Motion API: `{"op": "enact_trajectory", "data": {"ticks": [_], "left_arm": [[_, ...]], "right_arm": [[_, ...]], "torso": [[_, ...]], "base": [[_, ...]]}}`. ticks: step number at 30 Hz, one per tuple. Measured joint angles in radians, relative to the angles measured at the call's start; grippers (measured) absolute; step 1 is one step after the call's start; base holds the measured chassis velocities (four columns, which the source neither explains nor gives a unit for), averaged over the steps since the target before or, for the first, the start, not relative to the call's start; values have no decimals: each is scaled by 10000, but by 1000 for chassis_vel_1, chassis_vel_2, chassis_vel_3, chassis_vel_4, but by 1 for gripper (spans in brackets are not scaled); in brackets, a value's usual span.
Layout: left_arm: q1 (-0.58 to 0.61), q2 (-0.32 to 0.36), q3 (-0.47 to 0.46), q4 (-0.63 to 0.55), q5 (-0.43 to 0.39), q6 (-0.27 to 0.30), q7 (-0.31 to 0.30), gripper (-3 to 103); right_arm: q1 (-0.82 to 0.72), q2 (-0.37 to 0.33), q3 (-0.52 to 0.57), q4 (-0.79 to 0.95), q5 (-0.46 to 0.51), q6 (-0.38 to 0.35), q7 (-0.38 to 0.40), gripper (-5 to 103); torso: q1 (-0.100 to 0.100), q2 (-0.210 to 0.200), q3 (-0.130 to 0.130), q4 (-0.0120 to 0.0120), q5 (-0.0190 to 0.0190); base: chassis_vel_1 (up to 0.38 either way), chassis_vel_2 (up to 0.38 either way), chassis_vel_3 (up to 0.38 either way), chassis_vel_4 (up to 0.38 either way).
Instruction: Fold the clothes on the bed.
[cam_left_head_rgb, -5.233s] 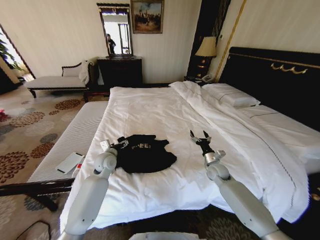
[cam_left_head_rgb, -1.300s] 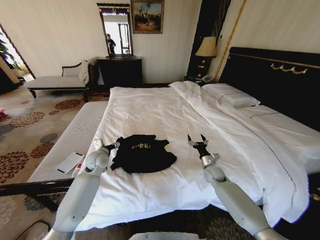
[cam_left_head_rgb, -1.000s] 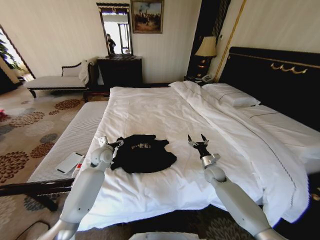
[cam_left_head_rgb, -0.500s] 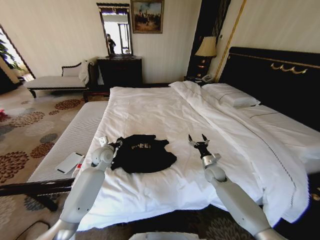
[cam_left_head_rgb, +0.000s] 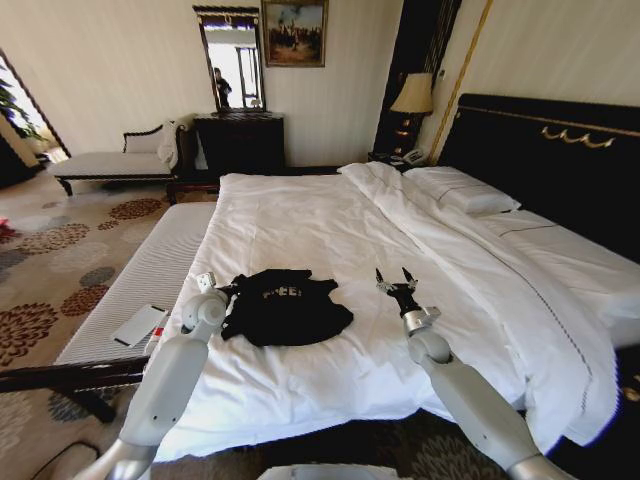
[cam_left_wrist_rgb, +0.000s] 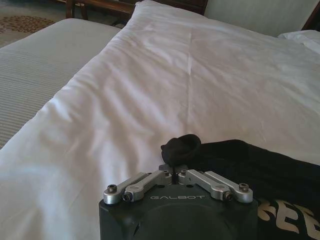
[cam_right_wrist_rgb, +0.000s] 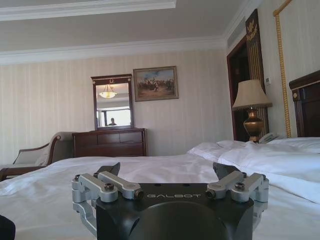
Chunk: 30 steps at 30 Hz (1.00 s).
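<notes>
- Far left, across the patterned carpet, a white-cushioned chaise (cam_left_head_rgb: 108, 163) stands against the wall, with a dark dresser (cam_left_head_rgb: 238, 141) and a mirror (cam_left_head_rgb: 231, 64) just beside it
- A low striped bench (cam_left_head_rgb: 140, 282) runs along the left side of the bed (cam_left_head_rgb: 300, 215); a flat white device (cam_left_head_rgb: 138, 325) lies on its near end
- The left gripper (cam_left_head_rgb: 228, 291) is low at the near left part of the bed, at the left edge of the black T-shirt (cam_left_head_rgb: 285, 308); in the left wrist view the left gripper (cam_left_wrist_rgb: 174, 174) has its fingers drawn together, pinched on a bunched black fold of the T-shirt (cam_left_wrist_rgb: 240, 165) where the sleeve rolls up
- The T-shirt lies spread out mostly flat on the white sheet, near the foot end and left of the bed's middle, its pale lettering facing up
- The rest of the white sheet around the shirt is smooth with light creases
- The right gripper (cam_left_head_rgb: 396, 279) is to the right of the shirt, well apart from it, just above the sheet with its two dark fingers spread wide and nothing between them; the right wrist view shows the right gripper (cam_right_wrist_rgb: 167, 170) the same way, fingertips parted, looking across the bed toward the dresser
- Farther right, white pillows (cam_left_head_rgb: 458, 189) lie at the dark headboard (cam_left_head_rgb: 560, 150), and a lamp (cam_left_head_rgb: 412, 96) stands in the corner beyond them
</notes>
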Motion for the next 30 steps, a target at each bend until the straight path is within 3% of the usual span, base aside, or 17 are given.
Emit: {"op": "enact_trajectory", "data": {"ticks": [5, 8, 18, 30], "left_arm": [[51, 12, -124, -34, 4, -17, 42, 0], [154, 117, -232, -116, 22, -41, 166, 0], [106, 107, -441, -146, 71, -229, 659, 0], [-313, -171, -564, -32, 538, -750, 1724, 0]], "right_arm": [[25, 5, -71, -22, 94, -27, 0, 100], [125, -80, -408, 240, 1144, -429, 69, 100], [604, -210, -1309, 492, 2097, -755, 230, 100], [2937, -807, -4162, 489, 4659, -1751, 242, 100]], "torso": [[0, 0, 0, -1, 0], [0, 0, 0, 0, 0], [0, 0, 0, 1, -1], [1, -1, 1, 1, 1]], "base": [[0, 0, 0, 0], [0, 0, 0, 0], [0, 0, 0, 0], [0, 0, 0, 0]]}}
